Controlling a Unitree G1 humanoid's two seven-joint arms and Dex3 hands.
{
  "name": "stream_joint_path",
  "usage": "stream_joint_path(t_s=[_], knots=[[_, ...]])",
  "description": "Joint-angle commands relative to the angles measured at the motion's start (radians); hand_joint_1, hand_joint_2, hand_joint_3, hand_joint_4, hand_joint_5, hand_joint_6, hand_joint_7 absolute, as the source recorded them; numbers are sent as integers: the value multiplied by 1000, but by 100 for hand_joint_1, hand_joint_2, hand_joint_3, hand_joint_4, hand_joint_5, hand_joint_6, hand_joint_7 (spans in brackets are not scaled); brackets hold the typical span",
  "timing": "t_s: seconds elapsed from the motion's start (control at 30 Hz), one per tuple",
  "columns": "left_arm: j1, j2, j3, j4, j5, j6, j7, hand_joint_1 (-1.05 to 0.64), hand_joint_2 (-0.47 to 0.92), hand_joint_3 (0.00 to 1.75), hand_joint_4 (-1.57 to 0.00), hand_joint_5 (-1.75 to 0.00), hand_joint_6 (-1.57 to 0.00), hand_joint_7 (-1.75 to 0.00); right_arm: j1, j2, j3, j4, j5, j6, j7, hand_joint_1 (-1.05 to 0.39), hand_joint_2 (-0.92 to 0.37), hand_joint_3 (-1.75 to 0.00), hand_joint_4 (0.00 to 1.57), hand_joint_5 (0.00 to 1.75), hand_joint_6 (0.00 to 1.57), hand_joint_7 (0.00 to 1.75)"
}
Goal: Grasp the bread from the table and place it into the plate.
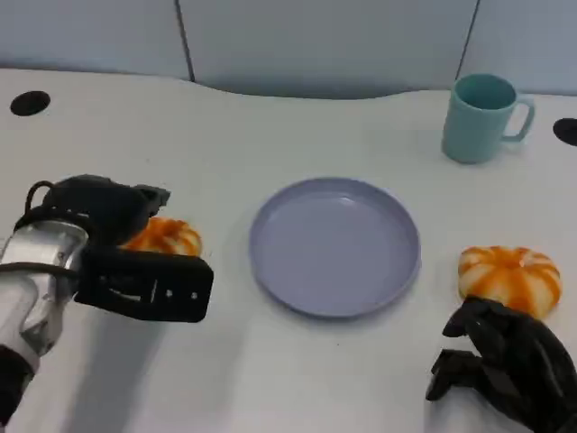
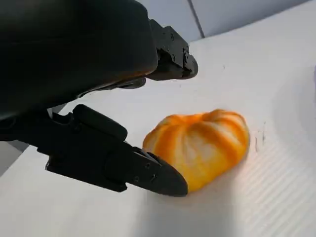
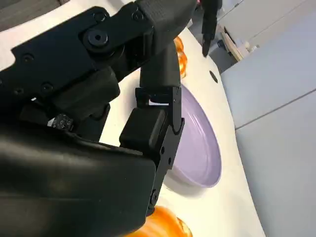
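Observation:
An orange-and-white striped bread (image 1: pixel 171 236) lies on the white table, left of the lilac plate (image 1: pixel 335 245). My left hand (image 1: pixel 113 244) hovers over this bread with its fingers spread. In the left wrist view the left hand (image 2: pixel 74 44) is not yet around the bread (image 2: pixel 202 145): one fingertip is at its left edge, the other stands clear of it, and nothing is gripped. A second striped bread (image 1: pixel 509 278) lies right of the plate. My right hand (image 1: pixel 505 365) hovers just in front of it and holds nothing.
A teal mug (image 1: pixel 482 117) stands at the back right. Dark round holes (image 1: pixel 30 103) mark the table's far corners. The right wrist view shows the right hand (image 3: pixel 98 123), the plate (image 3: pixel 202 148) and the nearer bread (image 3: pixel 160 224).

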Motion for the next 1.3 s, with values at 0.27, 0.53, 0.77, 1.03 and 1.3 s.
stream_joint_path(t_s=[0.27,0.53,0.77,1.03,1.3], knots=[[-204,-116,-98,392,-28,-18,139,-68,83,0,-15,-5,-20,-1,17,-17,-19,-14,16,12,7,-88,-75,0,143,84,122,89],[-312,-172,-150,624,-49,-66,219,-72,82,0,-14,-4,-23,-1,20,-19,-17,-4,7,-10,18,-88,-76,-1,142,85,119,90],[-353,-195,-169,716,-83,-77,210,-68,80,0,-16,-4,-24,-1,24,-22,-14,-11,5,-10,20,-88,-77,-1,141,86,120,90],[-371,-207,-179,766,-116,-71,174,-69,82,0,-15,-3,-23,0,41,-24,-12,-27,10,-7,29,-87,-77,-1,141,86,120,89],[-338,-227,-192,789,-124,-64,201,-67,83,0,-16,-2,-23,-1,87,-30,-16,-94,20,25,23,-88,-77,0,139,90,119,92]])
